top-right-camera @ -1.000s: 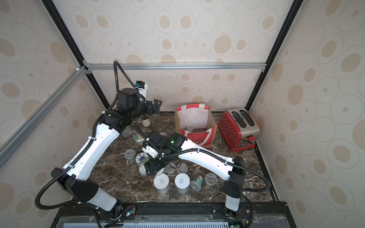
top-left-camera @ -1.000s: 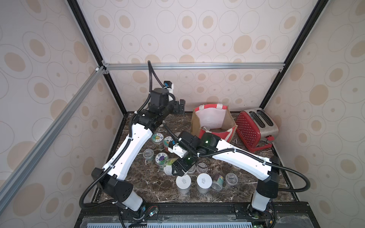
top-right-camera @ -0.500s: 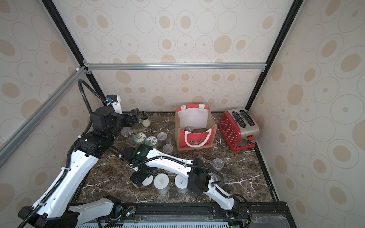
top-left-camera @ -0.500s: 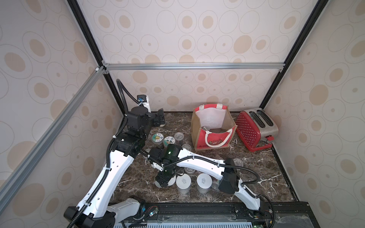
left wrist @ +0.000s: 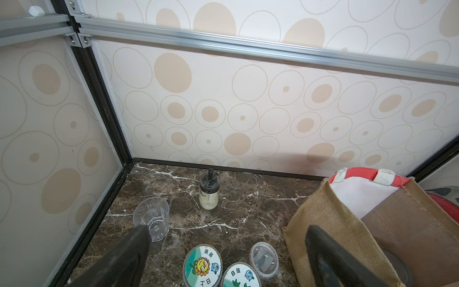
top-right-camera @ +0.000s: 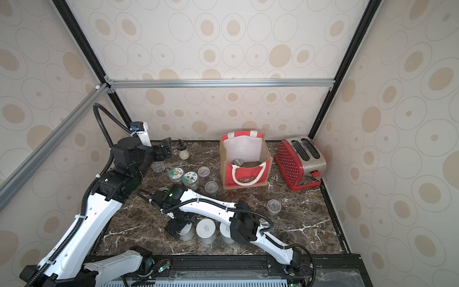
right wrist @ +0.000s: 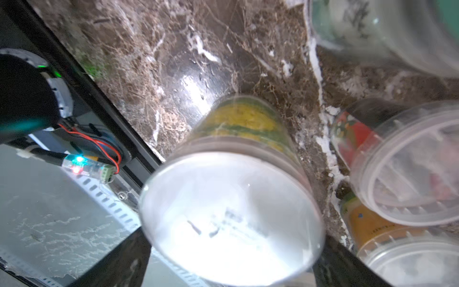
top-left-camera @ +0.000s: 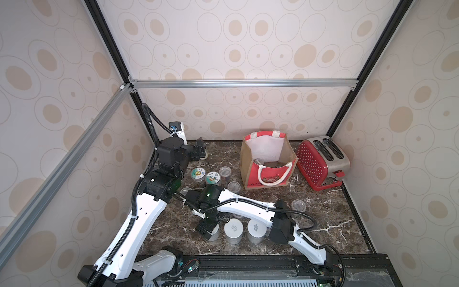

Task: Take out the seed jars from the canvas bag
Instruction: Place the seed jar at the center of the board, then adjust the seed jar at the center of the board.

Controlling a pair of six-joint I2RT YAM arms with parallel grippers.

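Standing open near the back of the counter (top-left-camera: 323,218), just beside a red dotted toaster (top-left-camera: 320,164), the bag (top-left-camera: 268,174) is shown with a clear jar (top-right-camera: 238,162) low down inside it. A cartoon picture and a line of writing are printed on its red front, too small to be read. Other seed jars are spread over the counter to the left of the bag. On a sunflower lid (left wrist: 202,266) the characters "蒸蒸" can be read, and "自强" on the picture lid (left wrist: 239,275) beside it; a clear-lidded jar (left wrist: 263,258) is set near both. Small dark print is carried by a white-lid jar (top-left-camera: 233,228) and a second white-lid jar (top-left-camera: 256,227) in the front row, but it cannot be made out. The right end effector (top-left-camera: 210,232) is set over a third white-lid jar (right wrist: 231,211), its fingers (right wrist: 119,261) placed either side of the lid; whether the jar is gripped or loose cannot be told. The left end effector (left wrist: 227,229) is held open and empty above the counter, pointed toward a lidless tumbler (left wrist: 151,218) and a shaker (left wrist: 209,191).
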